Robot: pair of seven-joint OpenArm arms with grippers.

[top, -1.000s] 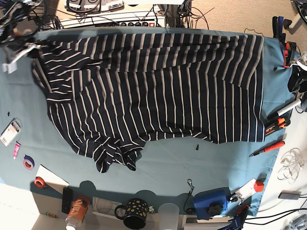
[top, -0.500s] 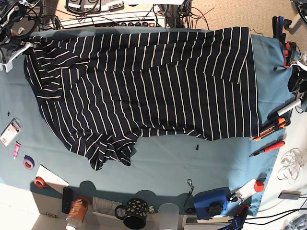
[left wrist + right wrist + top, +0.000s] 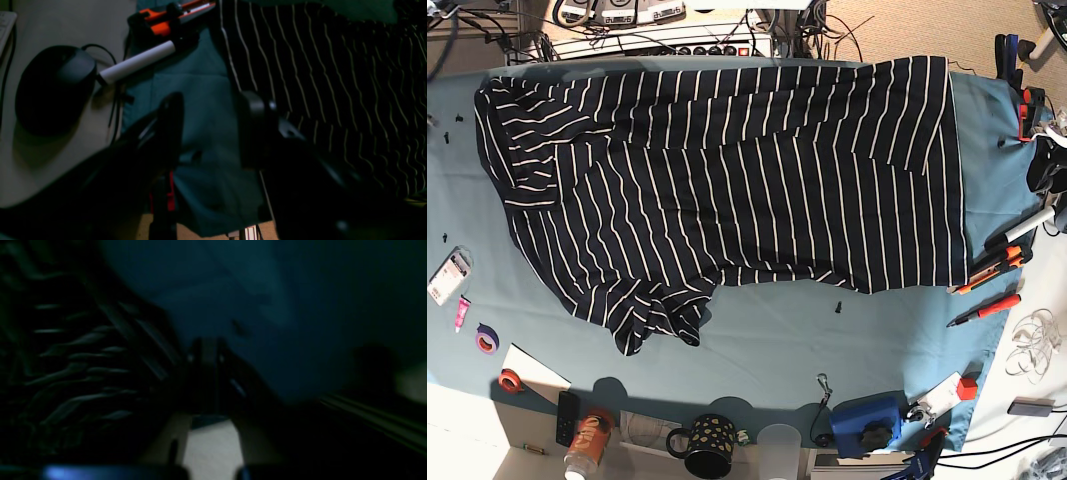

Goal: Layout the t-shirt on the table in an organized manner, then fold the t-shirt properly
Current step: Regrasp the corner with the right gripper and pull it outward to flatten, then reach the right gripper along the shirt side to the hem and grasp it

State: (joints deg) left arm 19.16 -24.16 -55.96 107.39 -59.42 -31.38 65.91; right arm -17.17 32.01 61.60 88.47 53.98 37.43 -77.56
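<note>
The dark navy t-shirt (image 3: 727, 170) with thin white stripes lies spread across the teal table (image 3: 827, 340), with one bunched sleeve at the near left. My left gripper shows at the right edge of the base view, and a blurred bit of my right one at the top-left edge. In the left wrist view my left gripper (image 3: 211, 128) is open and empty over bare teal cloth (image 3: 196, 83), just beside the shirt's hem edge (image 3: 333, 66). The right wrist view is dark and blurred. There my right gripper (image 3: 206, 350) has its fingers together with nothing seen between them, the striped fabric (image 3: 66, 356) to its left and teal cloth (image 3: 267, 290) beyond.
Orange-handled tools (image 3: 997, 262) and a red pen (image 3: 985, 310) lie at the right edge next to the hem. A black pin (image 3: 839, 306) sits near the shirt's front edge. A mug (image 3: 702, 445), a can (image 3: 587, 440), a blue device (image 3: 865, 420) and tape rolls (image 3: 487, 340) line the front.
The shirt's far edge was pulled toward the left, then stayed still. The right gripper, seen at the shirt's top-left corner earlier, has almost left the base view and the corner lies on the table.
</note>
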